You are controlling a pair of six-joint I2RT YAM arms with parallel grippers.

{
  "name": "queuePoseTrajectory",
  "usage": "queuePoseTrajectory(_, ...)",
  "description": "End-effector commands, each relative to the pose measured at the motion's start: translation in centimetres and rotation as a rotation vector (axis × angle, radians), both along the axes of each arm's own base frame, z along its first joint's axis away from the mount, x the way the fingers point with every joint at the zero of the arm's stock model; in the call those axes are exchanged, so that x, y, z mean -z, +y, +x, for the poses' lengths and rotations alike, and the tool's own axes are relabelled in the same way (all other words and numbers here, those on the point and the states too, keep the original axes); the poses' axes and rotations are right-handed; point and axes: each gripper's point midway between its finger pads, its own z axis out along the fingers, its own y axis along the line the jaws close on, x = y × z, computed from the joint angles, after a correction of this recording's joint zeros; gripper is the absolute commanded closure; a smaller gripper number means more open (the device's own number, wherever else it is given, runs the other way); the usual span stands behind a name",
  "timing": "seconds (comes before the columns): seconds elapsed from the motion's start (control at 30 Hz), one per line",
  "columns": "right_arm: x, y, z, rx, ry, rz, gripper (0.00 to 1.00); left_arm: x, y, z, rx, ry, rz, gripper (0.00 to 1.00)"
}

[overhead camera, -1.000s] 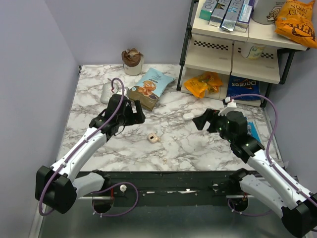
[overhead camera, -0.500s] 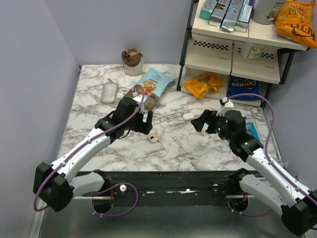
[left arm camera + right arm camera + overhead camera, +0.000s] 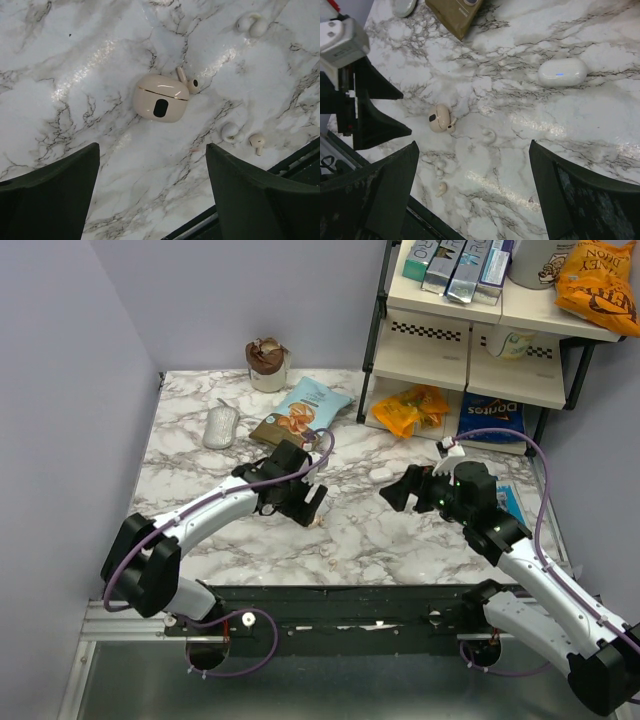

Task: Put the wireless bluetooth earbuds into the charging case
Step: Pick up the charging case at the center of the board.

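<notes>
Step in hand: the approach, as I judge it. My left claw hangs spread over the charging case, pinching nothing, and none of the wireless bluetooth earbuds is seated.
Next move: the lid looks shut, so I think it has to be opened first. That likely means one claw steadying the case while the other lifts the lid, then a very fine pinch on each bud.
Grey mouse-like object: far left; a smooth oval shell, no part of this job.
Left claw: jaws wide, dark matte wedges either side of the case, touching neither it nor the counter.
Charging case: mid-counter, under my left claw. It is a cream pebble of glossy hard plastic with a thin seam round it and a dark oval window.
Earbuds: one with a short stem and dark tip touches the case's edge. Two more buds lie apart from it, toward the near edge. They are tiny, rounded and smooth, and I expect them to slip or roll.
Counter: polished marble pattern, white with grey veins and some glare; probably slick.
White oval pod: right of centre, glossy, with a small blue light.
Right claw: spread, empty, hovering on the right.
</notes>
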Motion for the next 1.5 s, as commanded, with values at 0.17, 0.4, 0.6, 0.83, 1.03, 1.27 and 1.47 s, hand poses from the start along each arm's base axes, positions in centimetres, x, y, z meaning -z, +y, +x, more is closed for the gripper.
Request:
queuePoseTrajectory(0.17,-0.5,0.9,-1.1,-0.073,0.002,0.023,0.0,0.3,-0.6,1.8,0.131,-0.081,0.062,0.11)
queuePoseTrajectory(0.4,-0.5,1.2,-1.3,-0.096,0.01,0.027,0.0,1.6,-1.4,2.0,0.231,-0.054,0.086,0.1)
queuePoseTrajectory(0.6,-0.8,1.2,-1.6,-0.102,0.011,0.029,0.0,3.3,-2.2,1.3,0.284,-0.024,0.066,0.1)
queuePoseTrajectory(0.83,-0.7,1.3,-1.9,-0.112,0.028,0.03,0.0,4.5,-2.7,1.2,0.309,0.003,0.063,0.09)
queuePoseTrajectory(1.03,-0.6,1.0,-2.1,-0.107,0.032,0.023,0.0,5.9,-2.4,1.2,0.31,0.031,0.095,0.09)
queuePoseTrajectory(1.27,-0.3,1.1,-2.3,-0.111,0.041,0.022,0.0,6.7,-2.1,1.2,0.309,0.041,0.114,0.1)
queuePoseTrajectory(1.47,-0.1,0.9,-2.4,-0.109,0.042,0.019,0.0,7.6,-2.3,1.2,0.313,0.06,0.117,0.12)
